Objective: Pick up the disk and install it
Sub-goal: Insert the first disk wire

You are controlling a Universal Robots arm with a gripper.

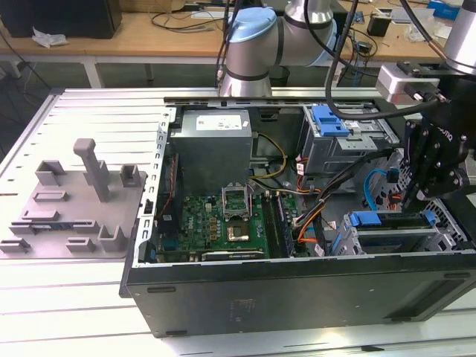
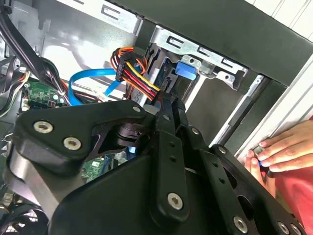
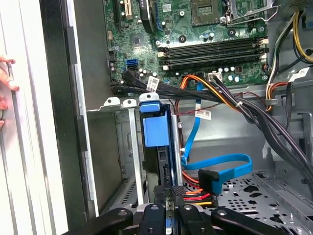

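- A grey slatted metal table (image 1: 89,111) fills the front of the exterior view.
- Behind it, a wooden desk (image 1: 149,41) on white legs (image 1: 93,72) spans the back.
- A black box (image 1: 63,16) and loose cables (image 1: 190,18) lie on the desk.
- A dark floor (image 1: 44,74) shows beneath.

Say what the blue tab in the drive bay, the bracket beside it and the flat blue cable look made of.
Blue tab: probably moulded plastic, matte, uniform colour, rounded edges. Bracket: sheet metal, bare light grey, with punched holes and folded edges; likely steel. Flat blue cable: flexible plastic jacket, slightly glossy, bent in a loop.
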